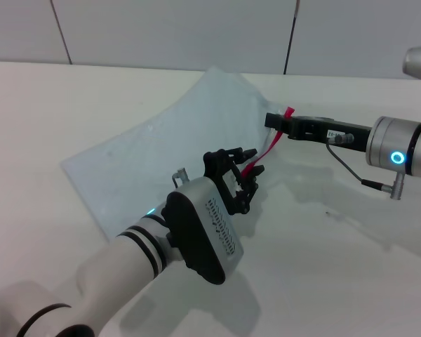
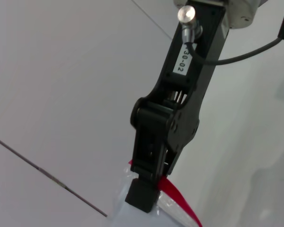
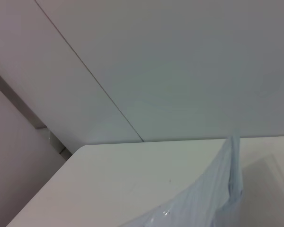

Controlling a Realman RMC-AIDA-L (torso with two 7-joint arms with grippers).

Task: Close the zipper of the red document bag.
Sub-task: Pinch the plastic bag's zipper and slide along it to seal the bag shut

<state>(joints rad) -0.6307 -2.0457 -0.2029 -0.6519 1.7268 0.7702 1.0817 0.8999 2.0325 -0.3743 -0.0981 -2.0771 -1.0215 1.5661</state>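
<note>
The big flat see-through pale blue bag (image 1: 175, 133) lies on the white table (image 1: 42, 112), with its far corner lifted up off the top. Its thin bright red zipper strip (image 1: 270, 147) runs along 1 long edge, from the far end near the back wall down toward the robot. The black right gripper (image 1: 279, 121) comes in from the right and is pinched tight on the far end of the red strip, holding that corner up; the left wrist view shows its 2 black fingers (image 2: 143, 194) clamped on the red edge (image 2: 177, 196). The black left gripper (image 1: 247, 174) sits at the near part of the same strip, with red showing between its fingers, but it is still part open around the zipper there, likely at the small slider, though the slider itself is hidden. So the strip stretches straight between the 2 grippers, and the left one is nearer to the part not yet shut. I think the next move is to close the left one and pull along the strip while the right gripper keeps it tight. The bag looks soft and bendy, curling up like a sheet
</note>
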